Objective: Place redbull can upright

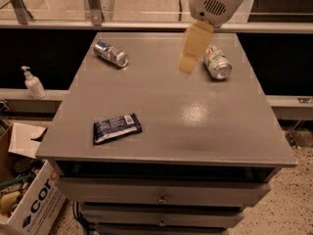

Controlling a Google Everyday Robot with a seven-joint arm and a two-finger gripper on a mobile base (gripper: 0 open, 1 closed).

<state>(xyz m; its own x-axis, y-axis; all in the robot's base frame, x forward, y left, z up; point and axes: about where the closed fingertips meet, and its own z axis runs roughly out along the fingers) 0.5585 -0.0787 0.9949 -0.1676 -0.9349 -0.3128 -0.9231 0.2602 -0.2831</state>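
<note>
The redbull can (111,53) is slim, silver and blue, and lies on its side at the back left of the grey table (186,126). My gripper (192,49) hangs from the white arm above the back middle of the table, well to the right of the redbull can. It sits just left of a wider white-green-red can (216,62) that also lies on its side. It holds nothing that I can see.
A dark blue snack packet (116,128) lies at the front left of the table. A white pump bottle (33,83) stands on a ledge to the left. A cardboard box (24,195) sits on the floor at lower left. Drawers run under the table front.
</note>
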